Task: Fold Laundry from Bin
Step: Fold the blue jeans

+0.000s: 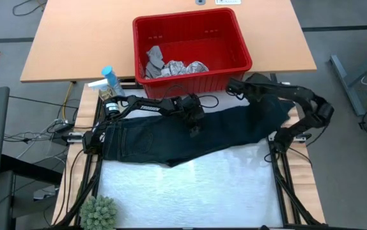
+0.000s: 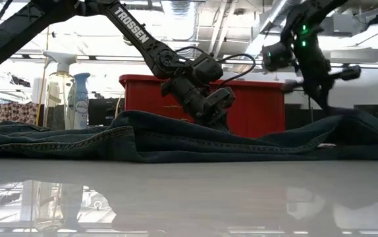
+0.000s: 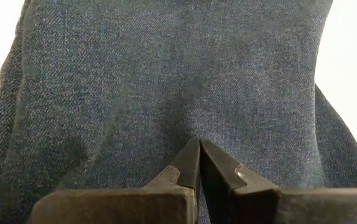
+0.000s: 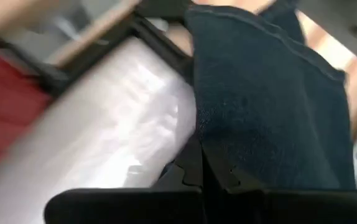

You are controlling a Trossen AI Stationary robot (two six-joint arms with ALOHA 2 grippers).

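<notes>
The dark trousers (image 1: 183, 137) lie spread across the white table (image 1: 190, 191), just in front of the red bin (image 1: 193, 48) (2 pale cloths (image 1: 171, 66) are inside it). The left gripper (image 1: 195, 128) sits over their middle, fingers pressed together on the denim. The right gripper (image 4: 198, 149), fingers together, pinches the trousers' edge near the bin.
</notes>
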